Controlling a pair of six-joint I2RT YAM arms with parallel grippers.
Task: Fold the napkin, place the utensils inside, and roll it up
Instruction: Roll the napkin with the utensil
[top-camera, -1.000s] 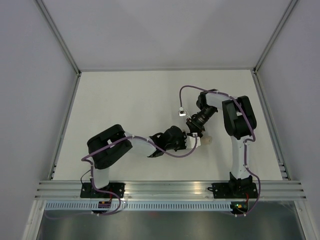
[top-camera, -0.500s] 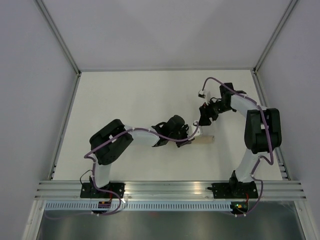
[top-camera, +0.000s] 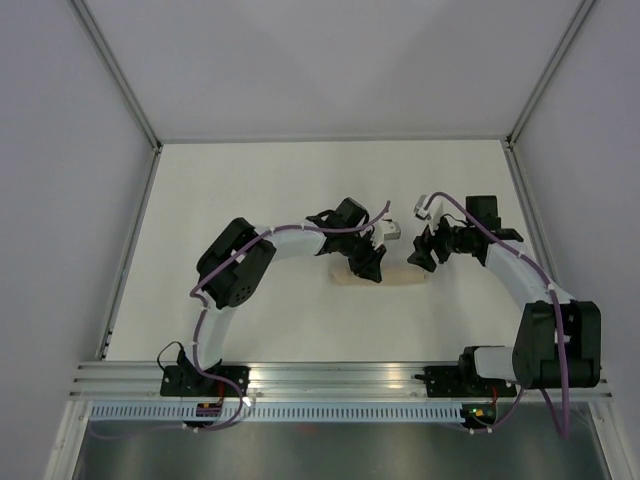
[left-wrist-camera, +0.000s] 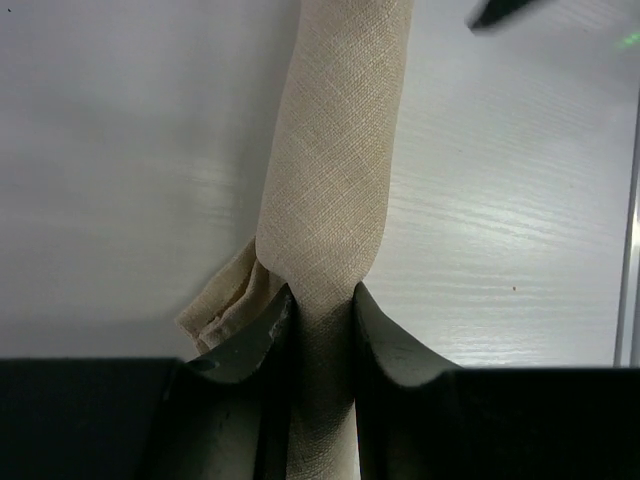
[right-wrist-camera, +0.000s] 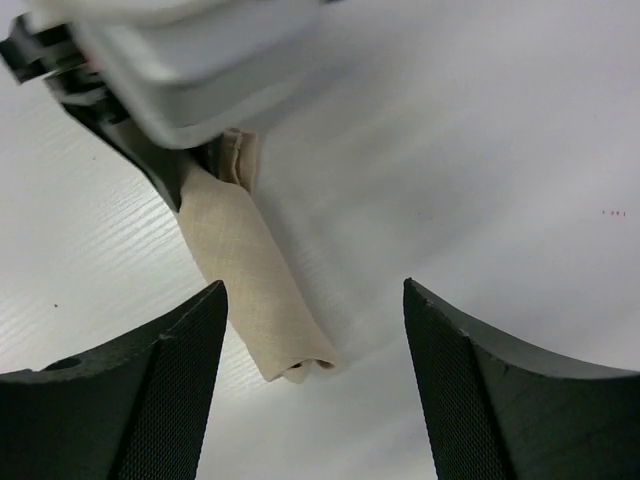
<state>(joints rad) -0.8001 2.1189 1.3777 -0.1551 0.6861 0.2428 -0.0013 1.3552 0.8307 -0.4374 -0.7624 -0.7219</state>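
Observation:
The napkin (top-camera: 402, 277) is a tight beige roll lying left to right on the white table. My left gripper (top-camera: 366, 264) is shut on it near its middle. In the left wrist view the roll (left-wrist-camera: 335, 170) runs straight away from the pinching jaws (left-wrist-camera: 320, 297), and loose folded layers stick out at the left. My right gripper (top-camera: 420, 252) hovers open just behind the roll's right end, touching nothing. In the right wrist view that end of the roll (right-wrist-camera: 255, 290) lies by the left finger of the open gripper (right-wrist-camera: 312, 288). The utensils are hidden.
Grey walls close in the white table (top-camera: 250, 190) on three sides. A metal rail (top-camera: 340, 378) with both arm bases runs along the near edge. The left arm's white wrist housing (right-wrist-camera: 180, 50) fills the top of the right wrist view.
My right gripper has let go, opened wider and drawn back to the right as its arm swung outward. The left gripper turned with the roll, which now lies stretched out on the table.

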